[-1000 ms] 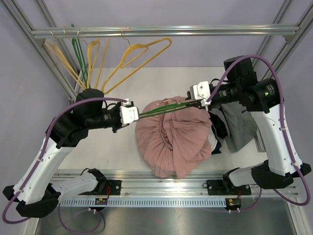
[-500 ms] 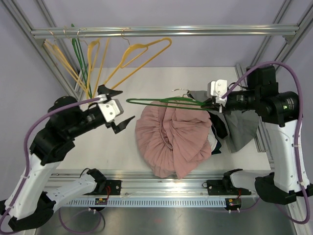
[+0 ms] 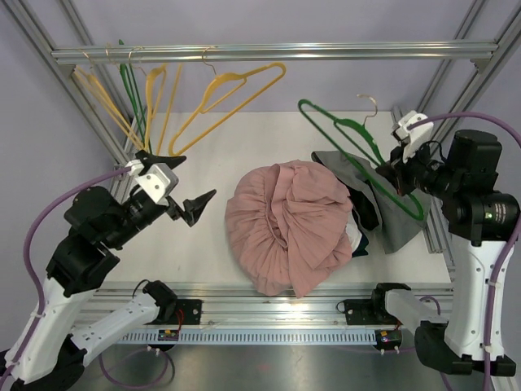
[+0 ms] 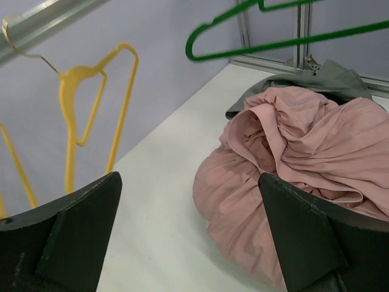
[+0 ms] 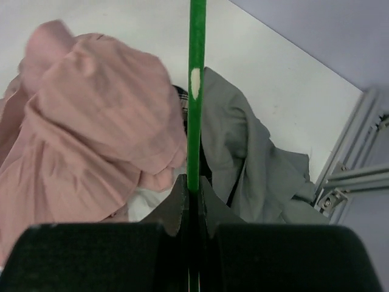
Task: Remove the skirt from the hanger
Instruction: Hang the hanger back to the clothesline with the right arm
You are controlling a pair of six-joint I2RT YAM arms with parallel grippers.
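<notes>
Removal is judged complete: the pink pleated skirt is heaped free of the thin green hanger, which is pinched at three o'clock by the right gripper; the left gripper is spread.

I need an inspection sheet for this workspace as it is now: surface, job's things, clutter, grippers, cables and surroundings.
Surface: white table, no spills seen.
Job's things: pink skirt heaped on the table, off the hanger; green hanger bare and lifted clear.
Clutter: grey garment right of the skirt; dark cloth between them.
Grippers: left gripper open, empty; right gripper shut on the green hanger.
Cables: purple cables loop along both arms; no snag seen.
Surroundings: yellow hangers on the top rail.
</notes>
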